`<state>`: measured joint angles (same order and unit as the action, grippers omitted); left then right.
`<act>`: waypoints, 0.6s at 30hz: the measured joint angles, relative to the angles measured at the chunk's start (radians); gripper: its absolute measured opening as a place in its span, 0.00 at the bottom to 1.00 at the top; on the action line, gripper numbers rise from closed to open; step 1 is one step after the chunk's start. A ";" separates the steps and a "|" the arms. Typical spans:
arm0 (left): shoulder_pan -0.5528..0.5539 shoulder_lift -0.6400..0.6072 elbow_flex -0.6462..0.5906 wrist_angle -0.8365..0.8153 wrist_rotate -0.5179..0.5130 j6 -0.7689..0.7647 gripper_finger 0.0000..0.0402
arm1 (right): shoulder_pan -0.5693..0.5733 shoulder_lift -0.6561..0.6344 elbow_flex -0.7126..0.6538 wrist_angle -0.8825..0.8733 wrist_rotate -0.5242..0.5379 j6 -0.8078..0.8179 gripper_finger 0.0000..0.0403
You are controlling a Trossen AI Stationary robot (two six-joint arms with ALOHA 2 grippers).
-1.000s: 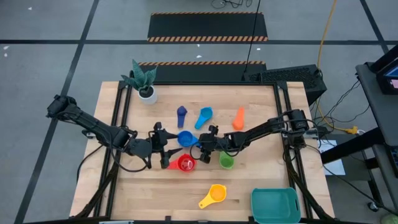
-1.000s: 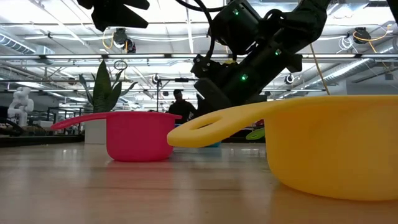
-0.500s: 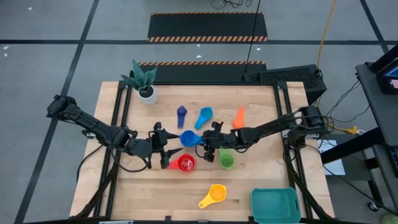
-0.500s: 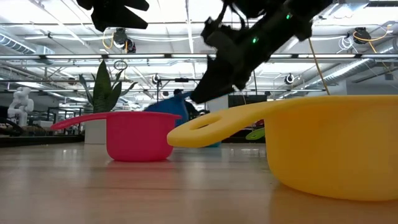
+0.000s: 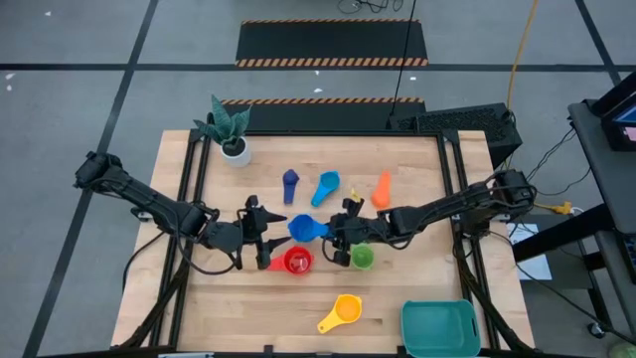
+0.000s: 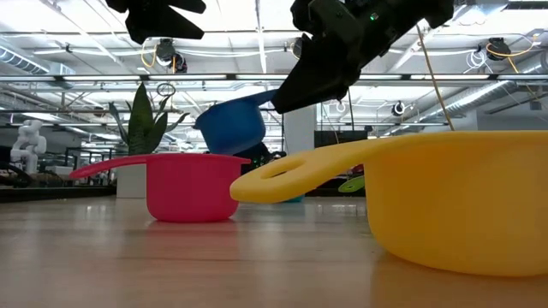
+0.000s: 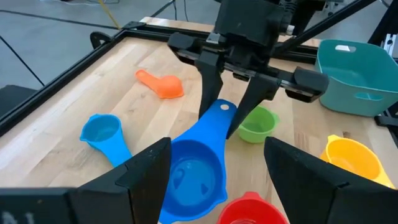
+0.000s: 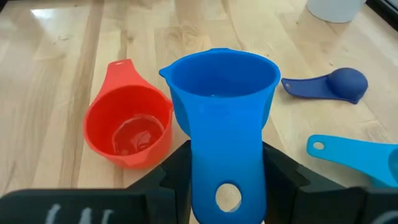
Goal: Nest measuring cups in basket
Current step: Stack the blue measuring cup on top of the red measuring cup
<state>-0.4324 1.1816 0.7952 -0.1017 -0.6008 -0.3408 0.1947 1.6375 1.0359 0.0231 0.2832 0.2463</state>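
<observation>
My right gripper [image 5: 340,232] is shut on the blue measuring cup [image 5: 302,228], which hangs in the air above the red cup [image 6: 193,185], as the low view shows. My left gripper [image 5: 266,237] is open, just left of the blue cup and pointing at it [image 7: 193,174]. The red cup [image 5: 296,261], green cup [image 5: 363,258] and yellow cup [image 5: 343,311] stand on their bases. The navy cup [image 5: 290,181], light blue cup [image 5: 326,186] and orange cup [image 5: 383,187] lie farther back. The teal basket [image 5: 439,328] sits at the near right corner. My right gripper pinches the blue cup's flat handle [image 8: 227,155] near its free end, by the hanging hole, one finger [image 8: 177,174] on each side edge. The fingers come from the table's right, slanting down, along the handle. The cup is lifted clear, slightly tilted, bowl [image 6: 231,124] toward the left.
A white plant pot [image 5: 235,149] stands at the far left of the table. Black rails [image 5: 189,169] run along both sides of the tabletop. Bare wood lies between the yellow cup and the basket.
My right gripper has risen with the blue cup. The cup has come off the table and now hangs above the red cup's rim in the low view, a little nearer the table's right than before. My left gripper has kept still.
</observation>
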 joint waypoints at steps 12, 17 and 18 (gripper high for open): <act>0.000 0.000 0.000 -0.002 0.000 0.018 0.64 | 0.001 0.000 0.000 0.002 -0.018 -0.015 0.29; 0.000 0.000 0.000 -0.008 0.000 0.022 0.64 | 0.015 -0.010 0.000 0.002 -0.106 -0.063 0.29; 0.000 0.000 0.000 -0.008 0.000 0.021 0.64 | 0.023 -0.012 0.000 0.000 -0.105 -0.075 0.29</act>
<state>-0.4324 1.1820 0.7952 -0.1101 -0.6006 -0.3194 0.2174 1.6258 1.0359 0.0226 0.1779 0.1715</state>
